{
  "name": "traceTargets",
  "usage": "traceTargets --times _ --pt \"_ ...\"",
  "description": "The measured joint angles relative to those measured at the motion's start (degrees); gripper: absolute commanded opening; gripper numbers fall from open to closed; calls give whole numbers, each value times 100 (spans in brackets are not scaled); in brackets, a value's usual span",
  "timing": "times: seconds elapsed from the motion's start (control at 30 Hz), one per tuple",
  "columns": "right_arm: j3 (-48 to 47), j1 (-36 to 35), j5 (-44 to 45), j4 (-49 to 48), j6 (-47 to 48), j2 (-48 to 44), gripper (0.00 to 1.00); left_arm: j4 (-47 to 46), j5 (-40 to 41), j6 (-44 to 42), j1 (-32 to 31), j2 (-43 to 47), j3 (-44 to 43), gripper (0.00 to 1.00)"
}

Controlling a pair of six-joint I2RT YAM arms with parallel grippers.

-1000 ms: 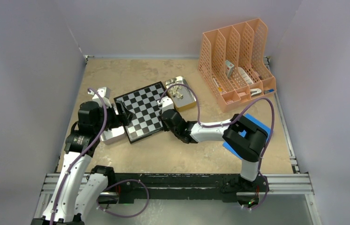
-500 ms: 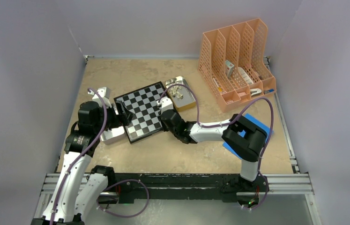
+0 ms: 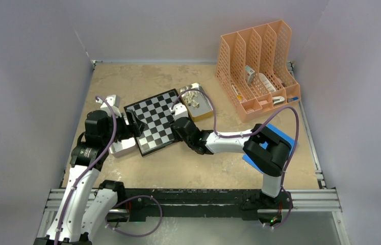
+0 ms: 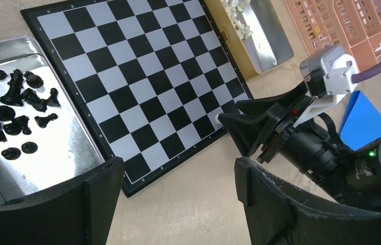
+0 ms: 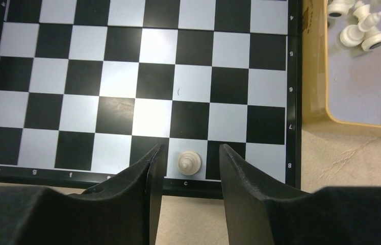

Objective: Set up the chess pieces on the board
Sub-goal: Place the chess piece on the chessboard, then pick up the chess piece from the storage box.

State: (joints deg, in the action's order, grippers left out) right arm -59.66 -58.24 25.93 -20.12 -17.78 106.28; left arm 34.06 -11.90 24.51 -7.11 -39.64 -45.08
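Coordinates on the border of the board (image 5: 293, 102)
At my right gripper (image 5: 191, 150) I read c; h, g, f run to its left; 4 through 8 line the edge to its right.

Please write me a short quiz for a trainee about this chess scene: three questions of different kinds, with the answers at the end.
1. How many chess pieces stand on the board?
2. True or false: the right gripper is shut on the pale piece.
3. Where do the black pieces lie? A. on the board; B. in the metal tray beside the board; C. in the orange rack.
Key: 1. One, the pale piece on an edge square. 2. False: the gripper is open, one finger on either side of the piece, not touching it. 3. B.
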Motion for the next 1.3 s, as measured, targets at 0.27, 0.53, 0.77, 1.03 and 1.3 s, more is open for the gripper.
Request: traceTargets --times 0.27,0.53,0.77,1.03,1.3 --pt "-138 125 -13 208 9 -590 42 -4 -70 -2 0 -72 0 79" --pt "-525 990 -55 227 50 -841 34 -11 -232 -2 0 -138 0 79" --pt "-1108 1657 -118 310 142 -468 31 -9 -350 -4 0 -173 0 79" --pt "-1873 2087 -557 568 254 592 34 -11 -417 -4 0 -149 0 79" --pt "-2269 2164 -647 914 382 1349 35 -11 -426 -4 0 -122 0 79"
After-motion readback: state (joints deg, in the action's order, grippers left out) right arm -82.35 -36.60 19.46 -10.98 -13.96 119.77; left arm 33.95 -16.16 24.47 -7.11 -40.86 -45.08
